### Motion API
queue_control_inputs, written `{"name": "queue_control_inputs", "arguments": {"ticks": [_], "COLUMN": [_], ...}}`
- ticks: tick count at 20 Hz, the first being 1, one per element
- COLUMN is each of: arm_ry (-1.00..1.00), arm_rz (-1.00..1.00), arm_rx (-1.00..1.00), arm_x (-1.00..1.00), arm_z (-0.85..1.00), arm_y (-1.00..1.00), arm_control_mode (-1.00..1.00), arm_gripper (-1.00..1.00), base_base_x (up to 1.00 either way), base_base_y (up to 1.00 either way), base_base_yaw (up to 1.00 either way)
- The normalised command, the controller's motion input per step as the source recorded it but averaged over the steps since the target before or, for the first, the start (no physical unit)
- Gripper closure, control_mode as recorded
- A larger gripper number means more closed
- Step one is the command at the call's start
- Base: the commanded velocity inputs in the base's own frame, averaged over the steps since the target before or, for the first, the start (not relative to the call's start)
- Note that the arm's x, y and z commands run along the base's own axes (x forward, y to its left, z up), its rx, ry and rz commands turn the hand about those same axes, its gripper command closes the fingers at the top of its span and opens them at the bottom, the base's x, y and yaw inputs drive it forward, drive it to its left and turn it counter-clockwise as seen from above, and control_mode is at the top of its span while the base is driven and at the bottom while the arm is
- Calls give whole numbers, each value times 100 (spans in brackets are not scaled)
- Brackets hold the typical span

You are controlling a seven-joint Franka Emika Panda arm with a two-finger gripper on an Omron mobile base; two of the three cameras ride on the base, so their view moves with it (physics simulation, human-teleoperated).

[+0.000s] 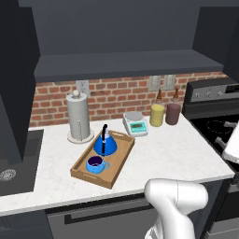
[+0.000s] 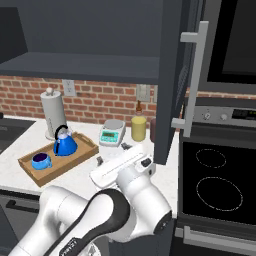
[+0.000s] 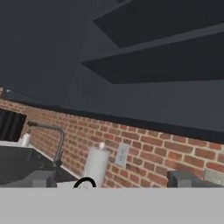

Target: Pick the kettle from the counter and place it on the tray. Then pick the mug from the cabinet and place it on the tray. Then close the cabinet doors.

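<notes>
Kettle [image 1: 105, 143] and mug [image 1: 95, 164] are both seen seated in the tray [image 1: 119, 158] on the bench [image 1: 172, 154], mug at the kettle's seven o'clock. One cabinet door [image 2: 172, 80] is seen standing open, edge-on. The tool's [image 3: 111, 179] opening cannot be told; nothing is seen held.

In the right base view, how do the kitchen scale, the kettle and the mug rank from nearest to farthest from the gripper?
1. The kitchen scale, just beyond the open gripper.
2. The kettle, further left, at the back end of the tray.
3. The mug, farthest left, at the tray's front end.
</notes>
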Motion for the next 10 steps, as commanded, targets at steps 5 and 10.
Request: {"name": "queue_control_inputs", "arguments": {"ticks": [5, 10], "arm_ry": [-23, -15], "arm_rz": [-3, -3], "arm_rx": [11, 10], "arm_x": [-9, -7], "arm_z": [16, 30], "arm_y": [-62, -65], "arm_control_mode": [-100, -100], "arm_gripper": [-100, -100], "base_base_x": [0, 0], "base_base_y": [0, 0], "base_base_yaw": [0, 0]}}
